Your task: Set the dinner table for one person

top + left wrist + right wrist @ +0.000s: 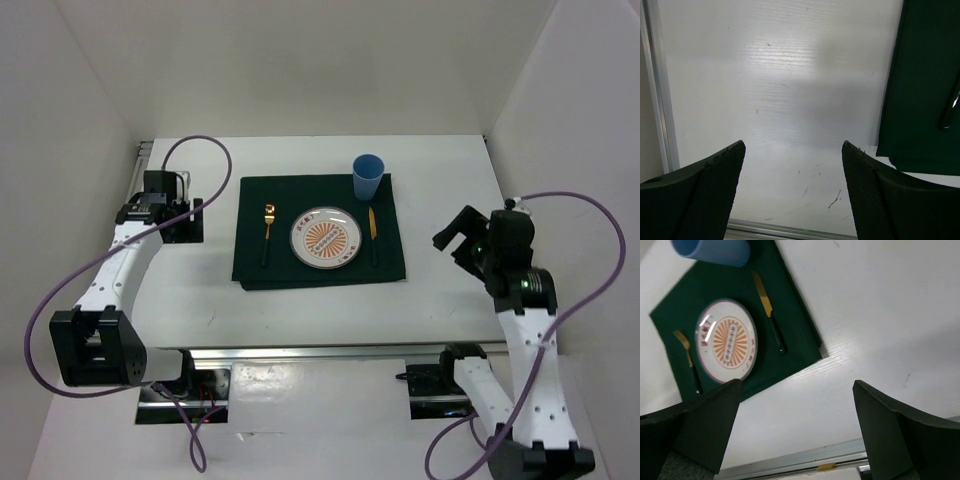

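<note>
Tabletop (440, 290) spreads out under the green cloth (300, 270) holding plate (325, 240), fork (268, 232), knife (372, 232) and cup (368, 177), left hand (793, 147) and right hand (796, 385) both wide open, empty, either side of that cloth, so a snagged edge could probably drag everything askew

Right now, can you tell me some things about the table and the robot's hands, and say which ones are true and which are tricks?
1. The plate sits on the green cloth, between the fork and the knife. True.
2. The blue cup stands on the bare white table. False: it stands on the cloth's far right corner.
3. The left hand holds the fork. False: it is open and empty, over bare table beside the cloth.
4. The right hand is open and holds nothing. True.
</note>
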`<move>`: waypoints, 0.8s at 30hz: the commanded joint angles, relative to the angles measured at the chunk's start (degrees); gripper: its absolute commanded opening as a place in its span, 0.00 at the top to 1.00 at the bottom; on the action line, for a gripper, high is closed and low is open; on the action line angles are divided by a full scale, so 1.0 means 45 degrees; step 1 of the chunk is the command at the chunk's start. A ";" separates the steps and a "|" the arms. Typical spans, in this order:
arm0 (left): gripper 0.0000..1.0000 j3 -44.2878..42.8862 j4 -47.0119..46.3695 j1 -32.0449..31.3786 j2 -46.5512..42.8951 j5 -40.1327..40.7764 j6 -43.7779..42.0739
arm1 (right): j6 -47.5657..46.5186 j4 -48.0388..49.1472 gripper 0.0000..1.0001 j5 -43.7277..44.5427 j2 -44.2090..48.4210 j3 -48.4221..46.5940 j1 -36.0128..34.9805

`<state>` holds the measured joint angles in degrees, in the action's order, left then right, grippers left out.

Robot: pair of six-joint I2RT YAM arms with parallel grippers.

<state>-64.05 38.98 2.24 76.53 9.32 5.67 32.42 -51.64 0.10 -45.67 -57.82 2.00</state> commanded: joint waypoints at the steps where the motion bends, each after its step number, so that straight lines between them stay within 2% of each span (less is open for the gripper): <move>1: 0.16 0.0367 0.0537 0.0341 -0.0852 0.0235 -0.0342 | 0.0976 -0.0516 0.00 -0.0139 0.1630 0.0464 -0.0034; 4: 0.16 0.0912 0.0537 0.0498 -0.1322 -0.0097 -0.0342 | 0.1113 -0.0672 0.00 -0.0139 0.2394 0.0603 -0.0034; 13: 0.16 0.1771 0.0537 0.0928 -0.2904 -0.0763 -0.0342 | 0.1505 -0.1785 0.00 0.0407 0.2161 -0.0002 -0.0034; 19: 0.16 0.1773 0.0419 0.1161 -0.3022 -0.0763 -0.0342 | 0.1914 -0.2039 0.00 0.0525 0.2434 -0.0002 -0.0034; 24: 0.16 0.1773 0.0419 0.1162 -0.3023 -0.0763 -0.0342 | 0.2794 -0.2509 0.00 0.1344 0.2707 -0.0002 -0.0034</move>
<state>-56.45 41.76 7.09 64.25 6.90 4.60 42.26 -60.51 3.07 -34.22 -56.14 2.00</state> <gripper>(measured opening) 0.844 0.999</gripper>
